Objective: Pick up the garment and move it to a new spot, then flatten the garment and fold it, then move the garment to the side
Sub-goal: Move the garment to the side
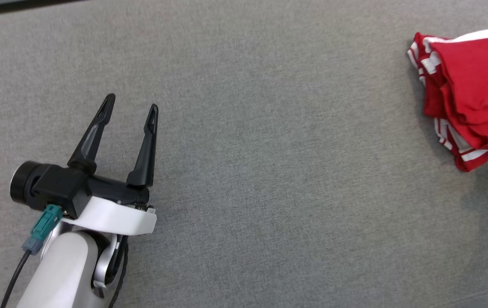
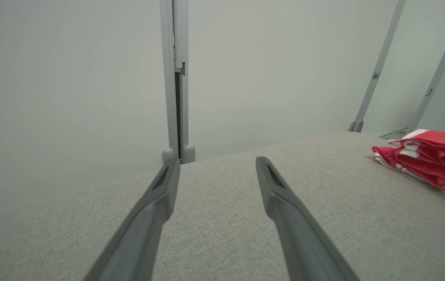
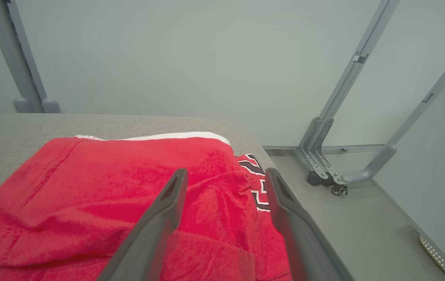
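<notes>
**Red, white-striped cloth garment (image 1: 474,94) at the right edge of the grey fabric table (image 1: 278,179)**

The left gripper (image 1: 131,104) sits over the table's near-left part, fingers spread wide, empty. Well to its right lies the bundled garment, and over it the right gripper (image 3: 226,177) has its fingers apart, gripping nothing

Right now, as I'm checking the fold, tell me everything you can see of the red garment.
The garment is red, soft-looking fabric with white stripe trim and a black-and-white print patch, folded in bunched layers. It lies near the right edge of the grey table; the open right tool hovers over it.
</notes>
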Tool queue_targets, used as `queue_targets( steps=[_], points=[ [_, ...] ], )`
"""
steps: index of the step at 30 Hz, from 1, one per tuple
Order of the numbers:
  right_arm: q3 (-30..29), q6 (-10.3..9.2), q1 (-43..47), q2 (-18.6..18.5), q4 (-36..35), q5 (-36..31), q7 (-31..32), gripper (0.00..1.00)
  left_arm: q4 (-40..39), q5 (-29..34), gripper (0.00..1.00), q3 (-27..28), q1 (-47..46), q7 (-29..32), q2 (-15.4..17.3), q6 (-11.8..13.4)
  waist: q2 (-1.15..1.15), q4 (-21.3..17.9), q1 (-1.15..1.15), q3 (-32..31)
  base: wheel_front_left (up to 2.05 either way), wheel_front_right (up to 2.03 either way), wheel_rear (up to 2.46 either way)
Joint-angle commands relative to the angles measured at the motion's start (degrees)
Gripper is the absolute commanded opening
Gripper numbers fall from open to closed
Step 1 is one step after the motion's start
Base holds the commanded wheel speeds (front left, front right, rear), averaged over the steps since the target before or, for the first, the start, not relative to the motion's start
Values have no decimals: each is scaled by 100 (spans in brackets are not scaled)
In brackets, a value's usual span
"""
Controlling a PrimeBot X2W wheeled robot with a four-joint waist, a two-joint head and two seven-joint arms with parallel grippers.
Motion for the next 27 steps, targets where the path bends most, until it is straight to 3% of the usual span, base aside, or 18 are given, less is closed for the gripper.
queue_targets(
  steps=[1,8,14,27],
  points=[
    [-121,-13,304,232,-288,-152,-61,100,27,-50,100,60,152,-36,32,72,0,-83,0,-363,0,0,0],
    [-234,-13,1066,979,-1286,-599,-87,100,54,-153,100,142,485,-47,11,212,0,-23,0,-794,0,0,0],
    [-45,-13,1553,1558,-2196,-906,295,100,102,-283,100,232,769,-72,-58,374,0,266,0,-1097,0,0,0],
    [-68,-13,2504,2030,-3225,-1203,883,100,355,-490,100,474,1464,-182,-32,598,0,1062,0,-1773,0,0,0]
  ],
)
